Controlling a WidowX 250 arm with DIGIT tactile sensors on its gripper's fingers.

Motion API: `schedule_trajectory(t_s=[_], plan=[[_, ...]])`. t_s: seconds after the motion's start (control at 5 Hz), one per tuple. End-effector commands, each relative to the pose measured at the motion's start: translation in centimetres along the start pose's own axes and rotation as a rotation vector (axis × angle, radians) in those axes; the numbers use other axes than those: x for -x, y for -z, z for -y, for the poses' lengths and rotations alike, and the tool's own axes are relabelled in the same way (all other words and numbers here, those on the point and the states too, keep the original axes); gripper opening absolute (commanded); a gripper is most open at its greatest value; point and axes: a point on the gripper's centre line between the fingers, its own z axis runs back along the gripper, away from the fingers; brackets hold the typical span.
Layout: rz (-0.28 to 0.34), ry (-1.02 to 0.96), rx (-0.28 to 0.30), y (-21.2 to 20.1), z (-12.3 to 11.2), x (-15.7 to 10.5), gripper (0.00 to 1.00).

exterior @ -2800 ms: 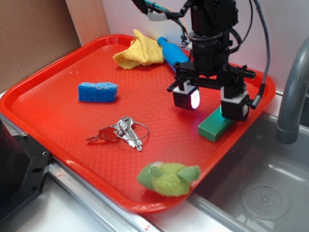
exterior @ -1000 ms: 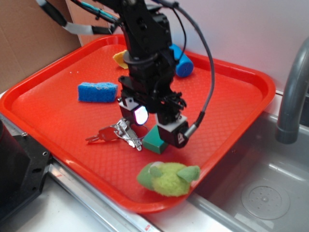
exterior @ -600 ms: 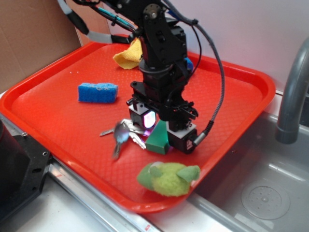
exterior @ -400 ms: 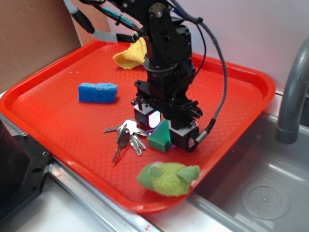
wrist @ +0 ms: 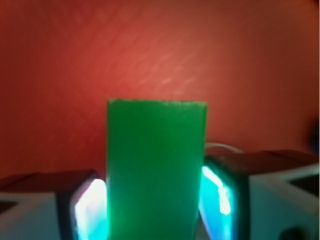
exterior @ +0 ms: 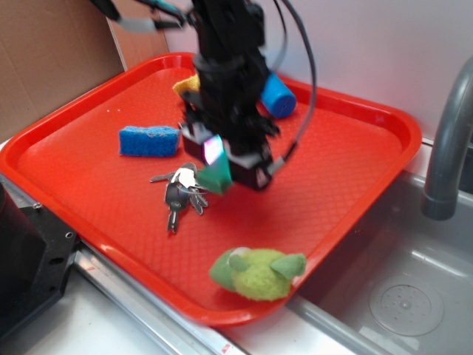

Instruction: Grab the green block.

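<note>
Above the red plastic tray (exterior: 355,185), the black gripper (exterior: 225,159) clamps the smooth dark-green rectangular block (wrist: 156,170) across its flat sides; rigid, seemingly light, possibly slippery.

High exterior view over tray (exterior: 89,200); close downward wrist view.

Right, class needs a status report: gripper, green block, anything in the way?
Gripper shut on green block. Block between both pads, above tray. Keys just beside it.

green block (exterior: 215,177) in pincer (exterior: 225,158) above tray (exterior: 89,185)
</note>
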Motion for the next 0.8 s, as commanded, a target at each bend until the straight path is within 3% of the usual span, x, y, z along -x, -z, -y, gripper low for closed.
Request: schedule_trajectory(t_s=[0.0, 0.2, 0.4, 0.6], plan=[[0.109, -0.092, 0.004, -8.5, -3.9, -1.8, 0.0], [0.133, -0.146, -0.13, -11.7, -7.3, -1.1, 0.0], [0.05, -0.161, -0.09, -13.3, -10.2, 0.3, 0.0], [0.081, -0.162, -0.108, -13.6, -11.5, 1.4, 0.0]])
